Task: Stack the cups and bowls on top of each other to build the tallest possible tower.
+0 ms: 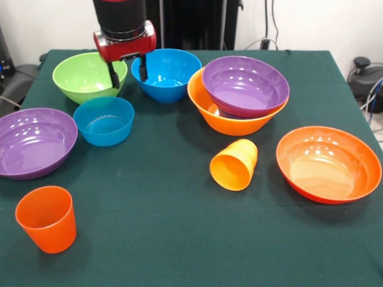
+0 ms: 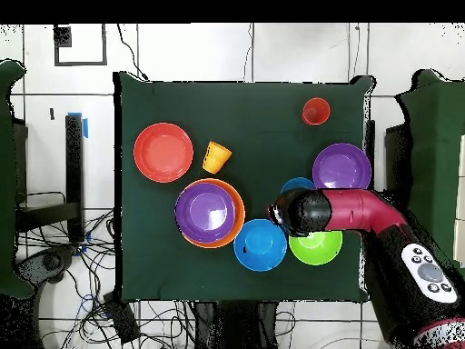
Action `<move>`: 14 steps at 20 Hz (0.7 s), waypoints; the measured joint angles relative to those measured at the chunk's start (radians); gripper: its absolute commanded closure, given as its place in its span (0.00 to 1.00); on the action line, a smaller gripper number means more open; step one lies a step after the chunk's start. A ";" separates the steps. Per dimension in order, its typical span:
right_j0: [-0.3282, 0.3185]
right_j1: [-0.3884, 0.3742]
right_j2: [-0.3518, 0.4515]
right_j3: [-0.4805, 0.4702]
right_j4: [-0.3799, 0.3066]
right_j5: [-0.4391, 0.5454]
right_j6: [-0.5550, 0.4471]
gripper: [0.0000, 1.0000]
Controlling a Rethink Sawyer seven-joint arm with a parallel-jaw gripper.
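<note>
The robot's pincer (image 1: 126, 75) hangs with its 2 fingers apart and nothing between them, over the gap between the lime green bowl (image 1: 88, 76) and the medium blue bowl (image 1: 167, 74), just behind the small translucent blue bowl (image 1: 105, 121); the tower so far amounts to 1 purple bowl (image 1: 246, 86) sitting tilted inside the large yellow-orange bowl (image 1: 221, 119) near the middle of the worktop (image 1: 179, 239). The chief hazard, on this evidence, is crowding; 3 bowl rims lie close under the fingers, so a descent slightly off line could catch a rim, tip a bowl or shove it into its neighbour; glossy plastic walls would likely slip in a thin pinch. The tilted purple bowl may also rock when anything is set on it, unless it settles flat first. The yellow-orange cup (image 1: 234, 164) lies on its side and looks free to roll if brushed; the red-orange cup (image 1: 46, 218) stands upright near the front corner, while the second purple bowl (image 1: 35, 142) and the wide red-orange bowl (image 1: 328, 163) each sit close to a side edge, where a push outward could send them off. Open cloth runs along the front centre, the clearest room for travel; the overhead view shows the arm (image 2: 350, 211) reaching in across the green bowl.
</note>
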 measured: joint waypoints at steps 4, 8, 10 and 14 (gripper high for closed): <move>-0.015 0.017 0.002 -0.011 -0.026 0.000 0.000 0.00; -0.023 0.029 0.007 -0.020 -0.036 0.000 0.000 0.00; -0.027 0.037 0.011 -0.027 -0.039 0.000 0.000 0.00; -0.028 0.043 0.016 -0.033 -0.040 0.000 0.000 0.00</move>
